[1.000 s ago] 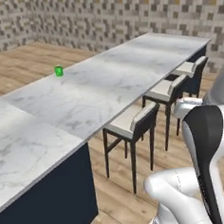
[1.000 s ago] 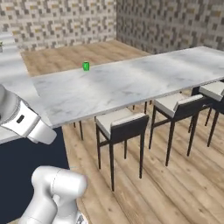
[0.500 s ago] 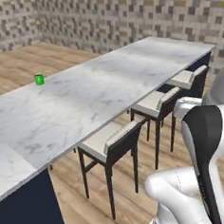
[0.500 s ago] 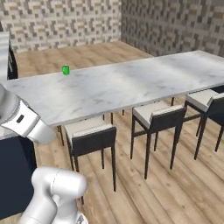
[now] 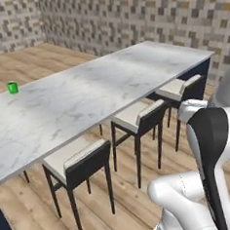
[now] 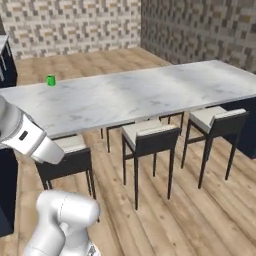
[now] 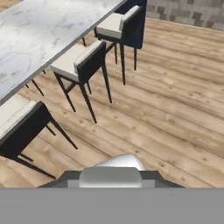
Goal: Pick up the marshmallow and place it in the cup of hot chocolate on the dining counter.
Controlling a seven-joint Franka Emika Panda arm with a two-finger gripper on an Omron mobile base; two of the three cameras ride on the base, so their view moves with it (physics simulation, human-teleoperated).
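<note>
One green cup, one marble counter — seemingly three stools.

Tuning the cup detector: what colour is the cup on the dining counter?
Bright green. The cup shows best in the right base view, near the dining counter far-left end.

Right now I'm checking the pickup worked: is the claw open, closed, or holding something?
Claw: closed; whether it grips the marshmallow cannot be told from these pictures.

dining counter bare but for a green cup, stools lining its edge
</note>
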